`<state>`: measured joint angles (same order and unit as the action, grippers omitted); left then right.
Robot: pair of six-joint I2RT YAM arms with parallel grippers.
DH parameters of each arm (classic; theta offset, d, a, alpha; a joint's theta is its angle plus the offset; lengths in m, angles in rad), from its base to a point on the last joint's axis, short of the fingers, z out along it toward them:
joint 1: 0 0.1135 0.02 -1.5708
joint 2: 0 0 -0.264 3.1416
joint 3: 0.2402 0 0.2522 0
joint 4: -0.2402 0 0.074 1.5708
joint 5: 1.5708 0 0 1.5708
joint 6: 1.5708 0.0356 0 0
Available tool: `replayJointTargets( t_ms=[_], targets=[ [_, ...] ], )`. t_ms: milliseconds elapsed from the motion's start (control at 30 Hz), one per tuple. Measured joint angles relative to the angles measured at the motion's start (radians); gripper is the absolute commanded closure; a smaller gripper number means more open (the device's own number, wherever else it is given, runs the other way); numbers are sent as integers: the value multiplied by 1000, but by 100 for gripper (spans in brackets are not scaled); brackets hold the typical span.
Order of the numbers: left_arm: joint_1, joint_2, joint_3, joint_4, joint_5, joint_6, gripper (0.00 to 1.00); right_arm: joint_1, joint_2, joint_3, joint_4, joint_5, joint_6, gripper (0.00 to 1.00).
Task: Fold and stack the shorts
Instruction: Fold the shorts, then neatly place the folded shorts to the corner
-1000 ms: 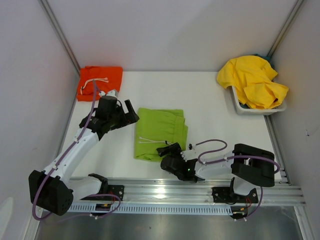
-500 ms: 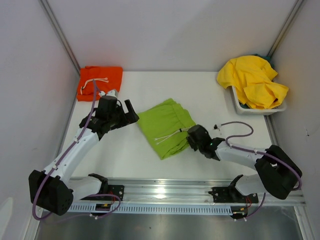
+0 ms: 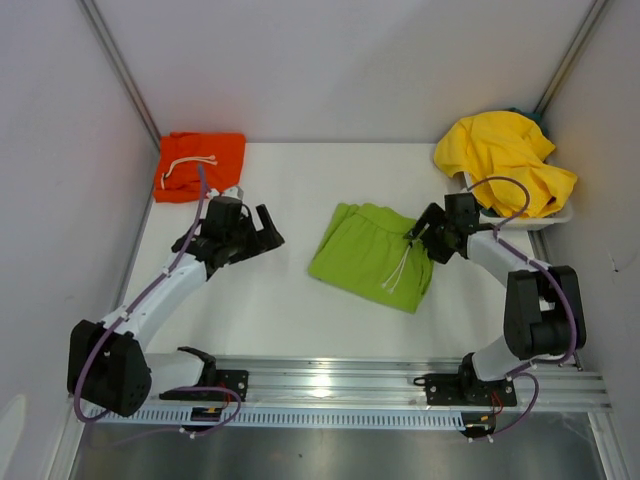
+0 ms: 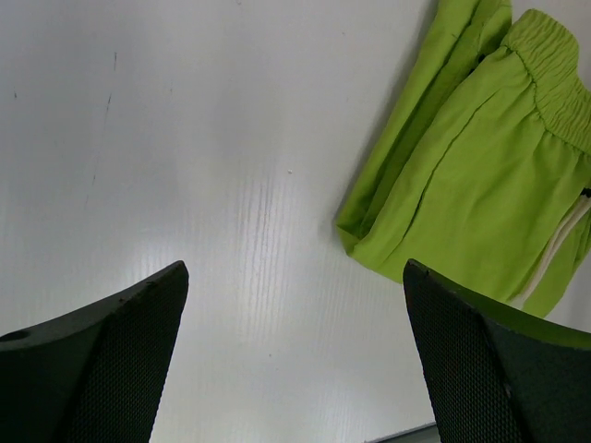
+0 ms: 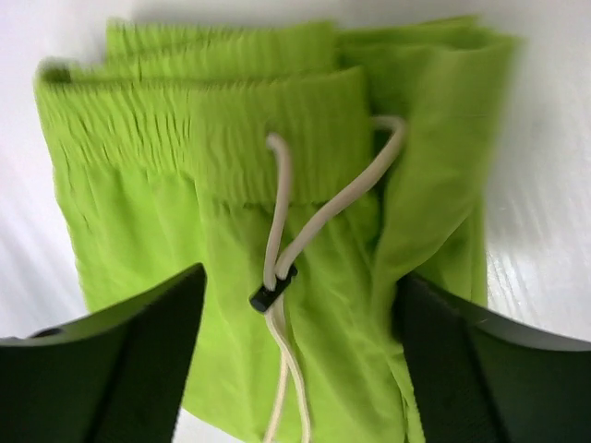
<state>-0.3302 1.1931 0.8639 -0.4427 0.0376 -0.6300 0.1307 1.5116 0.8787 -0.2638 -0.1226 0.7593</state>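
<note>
Lime shorts [image 3: 372,255] centre; orange shorts [image 3: 200,165] far-left; yellow shorts [image 3: 505,160] in bin [image 3: 478,214].

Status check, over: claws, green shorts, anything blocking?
Left claw open above table. Right claw open over green shorts waistband. Green shorts folded, mid-table, not yet on orange shorts. Left arm sits between the two.

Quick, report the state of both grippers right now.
Left gripper: open, nothing between its fingers.
Right gripper: open, fingers spread over the waistband of the lime green shorts, not clamped on them.
</note>
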Motion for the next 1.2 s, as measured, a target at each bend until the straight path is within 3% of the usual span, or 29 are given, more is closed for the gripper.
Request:
replayJointTargets(
  t_ms=[33, 67, 500, 900, 1200],
  targets=[
    [0, 13, -2, 10, 2, -1, 1, 9, 26, 23, -7, -20, -43, 3],
    [-1, 25, -2, 21, 5, -1, 1, 19, 34, 28, -8, -32, -70, 0],
    [-25, 201, -23, 284, 127, 17, 1, 43, -209, -138, -9, -89, -190, 1],
    [-106, 563, 279, 238, 126, 137, 1, 32, -370, -221, -82, -78, -175, 0],
    [-99, 621, 305, 251, 180, 179, 1, 25, -400, -404, -17, -143, -104, 0]
  ],
)
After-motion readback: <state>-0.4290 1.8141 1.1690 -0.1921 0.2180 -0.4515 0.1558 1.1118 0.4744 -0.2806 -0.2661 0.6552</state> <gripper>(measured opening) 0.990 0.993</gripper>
